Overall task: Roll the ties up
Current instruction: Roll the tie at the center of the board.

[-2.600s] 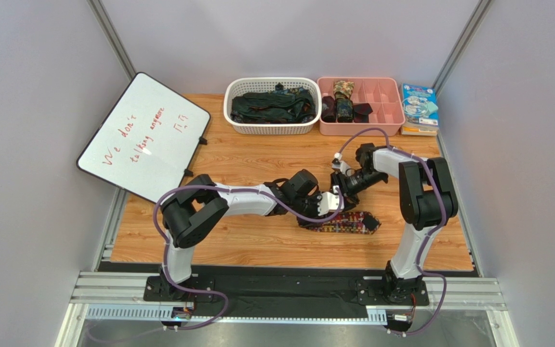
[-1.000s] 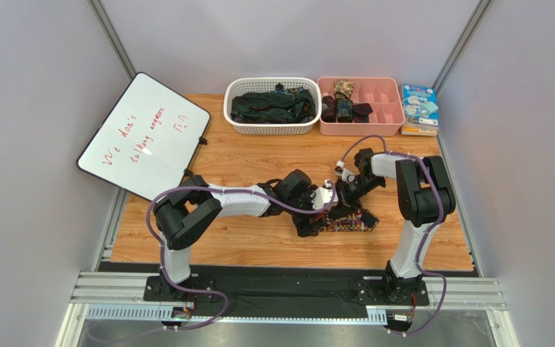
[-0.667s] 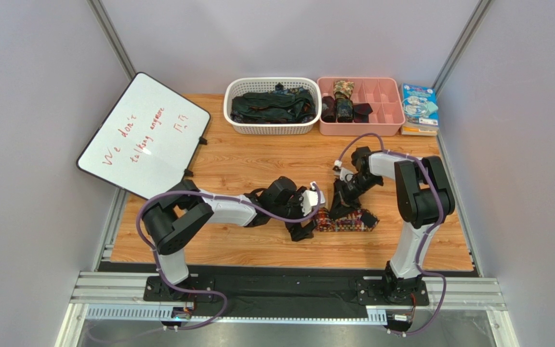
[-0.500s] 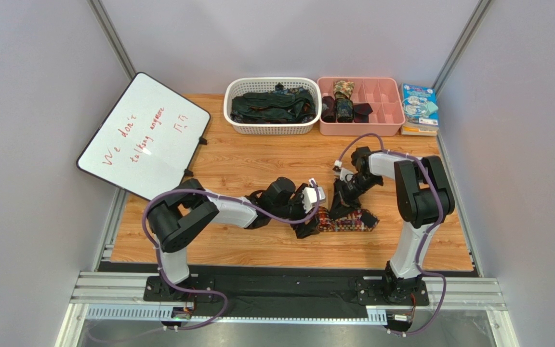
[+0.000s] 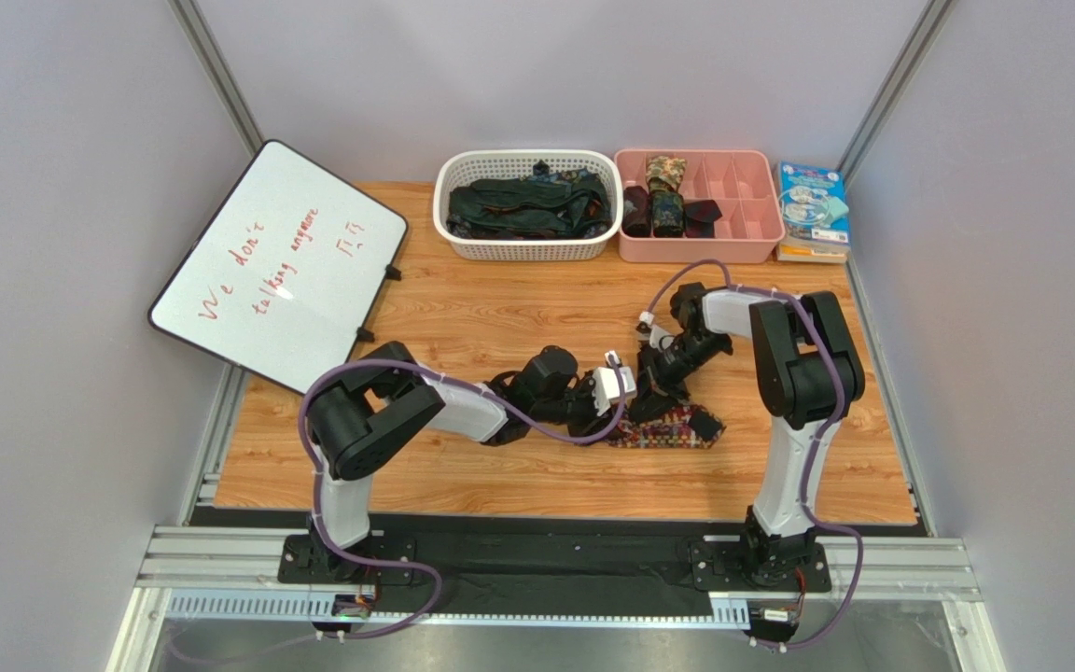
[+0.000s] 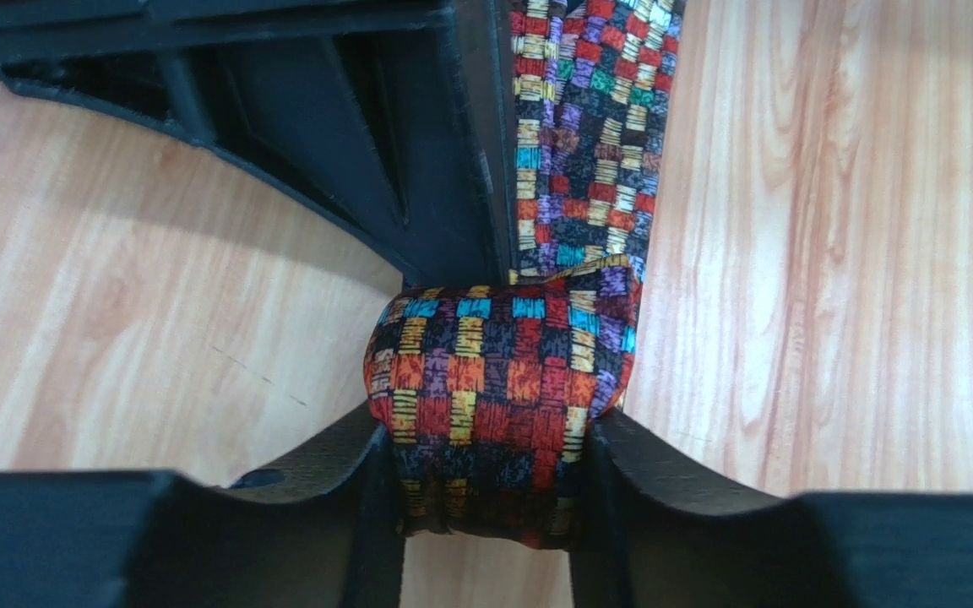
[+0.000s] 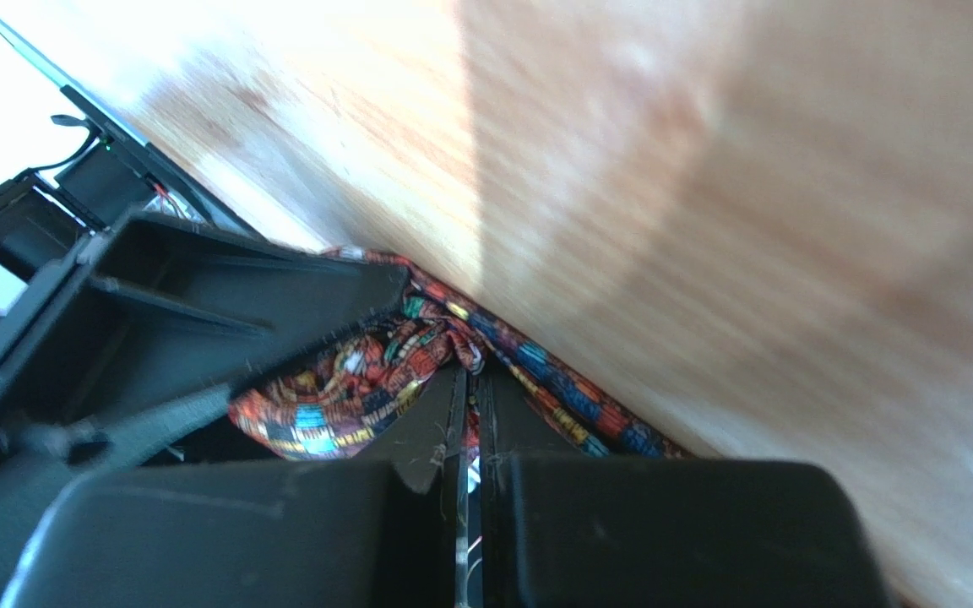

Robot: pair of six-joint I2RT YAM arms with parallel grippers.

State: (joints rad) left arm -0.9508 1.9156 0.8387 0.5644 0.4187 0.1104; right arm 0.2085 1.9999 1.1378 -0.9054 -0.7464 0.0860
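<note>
Gripping the rolled end of the tie (image 6: 498,405) with the left hand (image 6: 492,443): pressing one finger (image 6: 327,488) against each side of the coil, with the coil sitting between them on the counter (image 6: 834,253). Trailing the unrolled rest of the tie away from the coil, flat on the wood, toward the counter's right edge.

Holding the right hand (image 7: 469,380) closed, jaws together, tips down at the flat strip just behind the coil. Not showing clearly whether any cloth is nipped between those tips. Showing, from the right wrist, a bunched fold of the tie spreading to either side of the closed tips, with the left hand's dark body close on the left.

Meeting, seen from above, near the middle of the counter, a little toward the right edge: left hand reaching in from the left, right hand coming down from the far side, tie lying just in front of both, roughly parallel to the front edge.

Sitting along the far edge: a white basket (image 5: 529,247) holding dark ties (image 5: 522,207), and just to its right a pink tray (image 5: 751,213) holding rolled ties (image 5: 662,189) in its left compartments. Lying at the far right corner: books (image 5: 812,210). Leaning over the far left corner: a whiteboard (image 5: 277,266) bearing red writing.
</note>
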